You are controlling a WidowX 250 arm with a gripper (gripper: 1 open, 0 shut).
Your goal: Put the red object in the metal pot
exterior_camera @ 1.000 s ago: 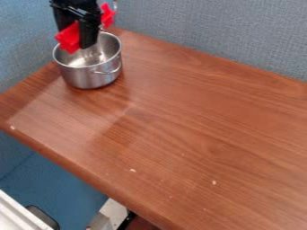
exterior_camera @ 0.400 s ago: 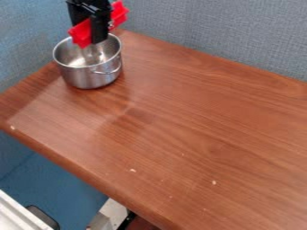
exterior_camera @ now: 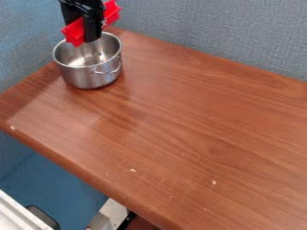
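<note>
While red block [exterior_camera: 75,32] hangs over metal pot [exterior_camera: 88,61], held btwn fingers of gripper [exterior_camera: 90,22]; it looks tilted, so best centre it w/ both ends inside rim, lower slowly, then let go.

No readable text, labels, brands, numbers or signs anywhere in view.

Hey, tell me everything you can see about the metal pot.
The metal pot is round, shiny and silver, steel by its look, with straight sides and a rim around its open top. A small handle shows on its side. It stands upright on the brown tabletop, near the corner by the blue-gray walls. The red block, held above it, overlaps its rim in this view; I can't tell whether they touch.
</note>
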